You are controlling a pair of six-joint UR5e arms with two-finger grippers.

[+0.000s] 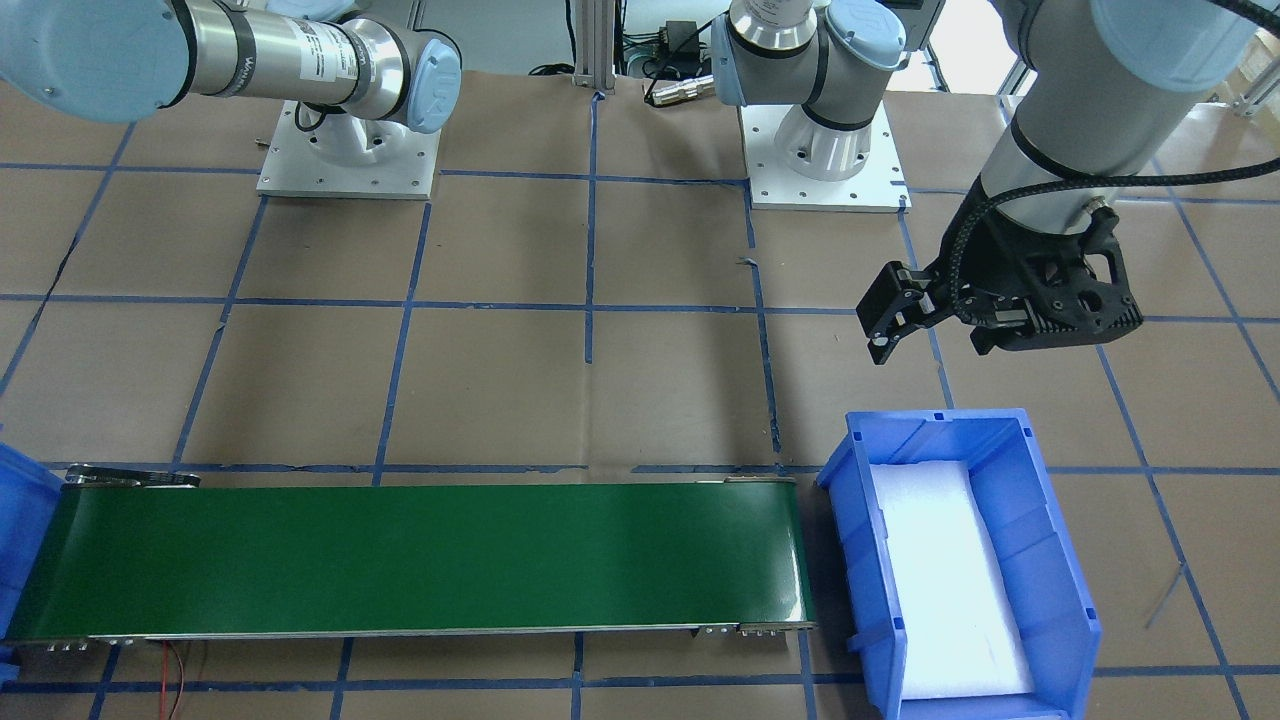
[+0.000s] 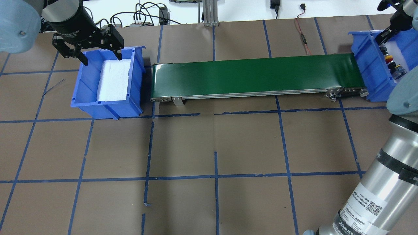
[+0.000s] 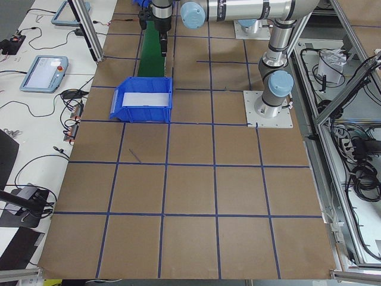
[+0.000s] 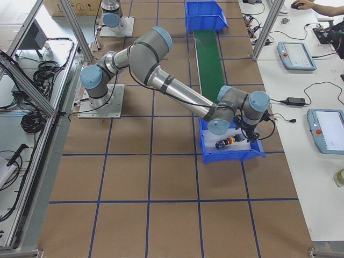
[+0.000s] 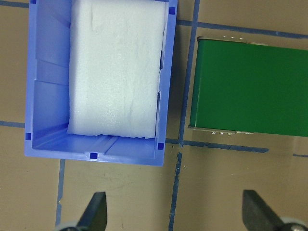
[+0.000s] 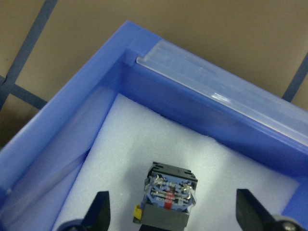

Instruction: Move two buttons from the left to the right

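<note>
Both buttons lie on white foam in the right blue bin (image 2: 365, 65), showing as a red and yellow cluster (image 2: 389, 59) and in the exterior right view (image 4: 228, 141). My right gripper (image 2: 387, 32) hangs over that bin. In the right wrist view one button (image 6: 169, 190) lies grey contact block up, between the wide-apart fingertips (image 6: 98, 211) of the open right gripper (image 6: 173, 216), untouched. My left gripper (image 2: 101, 58) is open and empty above the left blue bin (image 2: 85, 85), which holds only foam (image 5: 115, 72). The left gripper's fingertips (image 5: 96, 211) stand wide apart.
A green conveyor belt (image 2: 251, 75) spans between the two bins. Cables lie along the table's far edge (image 2: 143, 19). My right arm's forearm (image 2: 375, 189) crosses the near right corner. Both arm bases (image 1: 825, 150) stand on white plates.
</note>
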